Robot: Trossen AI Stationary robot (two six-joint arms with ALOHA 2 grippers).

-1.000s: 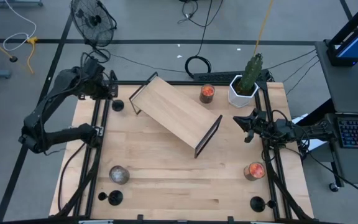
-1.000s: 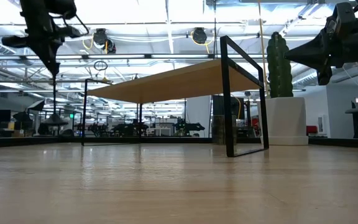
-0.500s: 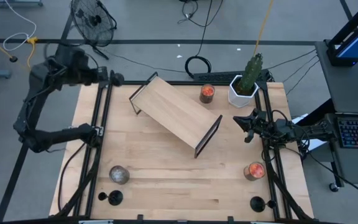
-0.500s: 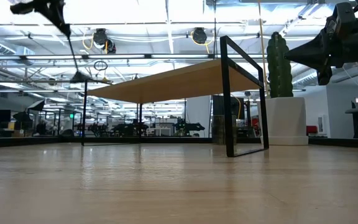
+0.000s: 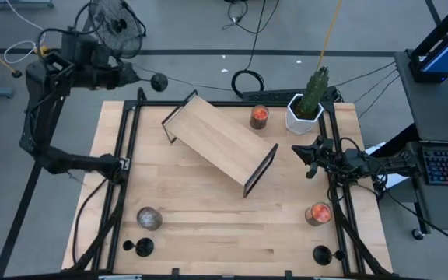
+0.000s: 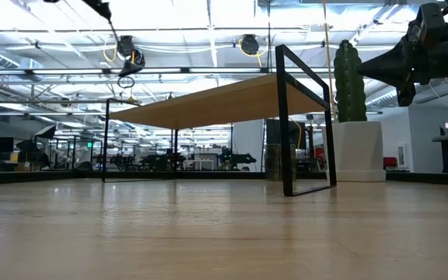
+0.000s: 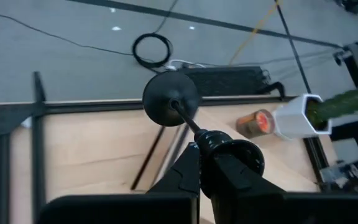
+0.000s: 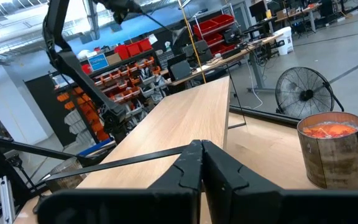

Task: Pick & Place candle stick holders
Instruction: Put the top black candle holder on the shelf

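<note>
My left gripper (image 5: 136, 78) is raised high over the table's far left corner and shut on a matte-black candle stick holder (image 5: 159, 81). The holder's round disc base (image 7: 170, 107) points away from the fingers. In the low view its thin stem (image 6: 112, 23) slants down from the picture's top. Two more black holders stand on their bases on the table, one at the near left (image 5: 141, 247) and one at the near right (image 5: 321, 253). My right gripper (image 5: 311, 159) is shut and empty, hovering at the table's right side beside the wooden shelf (image 5: 220, 142). My left gripper pinches the holder's top end (image 7: 232, 152), opposite the base, between its two fingers (image 7: 188, 174). The stem (image 7: 188, 121) runs on along the fingers' line, base outermost. The holder is lifted clear of the table and tipped far over, its base toward the table's right.
The wooden shelf with black frame ends lies slantwise across the table's middle. A white pot with a cactus (image 5: 303, 113) and a glass jar (image 5: 260, 117) stand at the far right. Another jar (image 5: 317, 212) stands near right, and a grey glass jar near left.
My left gripper has risen and gone toward the table's far edge and somewhat right, tipping upward. The holder it holds has gone from hanging upright low over the table's far left to high up and tipped over, base toward the right.
</note>
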